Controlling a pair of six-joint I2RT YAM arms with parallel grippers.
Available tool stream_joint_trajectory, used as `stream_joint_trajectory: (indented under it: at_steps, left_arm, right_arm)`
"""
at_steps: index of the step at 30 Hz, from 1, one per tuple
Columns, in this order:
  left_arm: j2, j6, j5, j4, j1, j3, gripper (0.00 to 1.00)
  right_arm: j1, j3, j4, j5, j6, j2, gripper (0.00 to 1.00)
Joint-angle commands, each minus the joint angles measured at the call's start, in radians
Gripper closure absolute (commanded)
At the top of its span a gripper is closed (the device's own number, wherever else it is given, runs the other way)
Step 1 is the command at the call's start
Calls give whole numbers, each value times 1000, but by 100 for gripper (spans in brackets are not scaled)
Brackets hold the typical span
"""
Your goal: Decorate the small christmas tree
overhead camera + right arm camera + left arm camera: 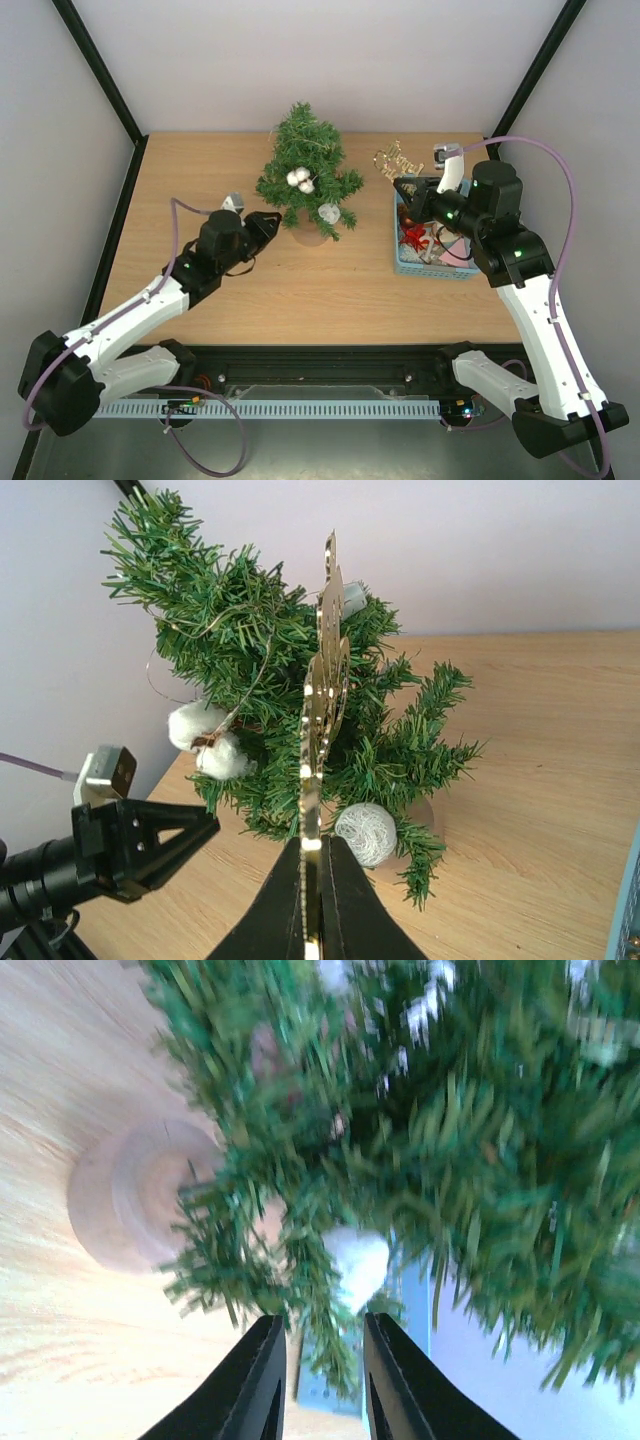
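Pale walls box in a wooden table (200,170). From above, the tree (308,175) stands upright mid-table toward the back, on its round base (308,237). A pair of white balls (300,179) hangs on its front and a silver ball (329,212) sits lower right. Just right of the tree is the basket (435,271), with red and pink bits inside. The left gripper (272,222) points at the tree's lower left side, tips close to the branches. The right gripper (403,185) is over the basket's far end, pinching a gold ornament (397,160) that juts toward the back wall.

The left wrist view is blurred and tilted. The left gripper (322,1335) has its fingers (262,1380) a narrow gap apart, and nothing seems clamped between them (needles hang just past the tips). Beyond are the tree (450,1140), its base (130,1195), a white ball (358,1265) and a strip of basket (415,1300).

On the right wrist view, the right gripper (312,855) is pressed onto the ornament (318,710), seen edge-on and upright in front of the tree (270,650). The white balls (210,740) hang at left and the silver ball (365,832) sits low, beside the ornament. The left gripper (150,845) reaches in from the left, near the low branches.
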Motion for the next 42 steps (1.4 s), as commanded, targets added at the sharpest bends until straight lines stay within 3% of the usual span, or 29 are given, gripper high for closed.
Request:
stream_joint_trajectory:
  at_steps: [1, 7, 16, 23, 42]
  left_arm:
    - [28, -53, 18, 76, -79, -28, 76]
    - [125, -80, 13, 172, -148, -15, 77]
    - [238, -60, -90, 275, -148, 6, 77]
    - [284, -59, -104, 380, -123, -18, 78]
    - [274, -14, -72, 377, 23, -46, 78]
  right_arm:
    - [-3, -10, 23, -17, 0, -9, 99]
    - [-3, -1, 14, -16, -5, -6, 99]
    - [-2, 6, 6, -14, -8, -8, 99]
    - [-2, -3, 1, -8, -12, -15, 99]
    - [-2, -23, 2, -7, -17, -23, 99]
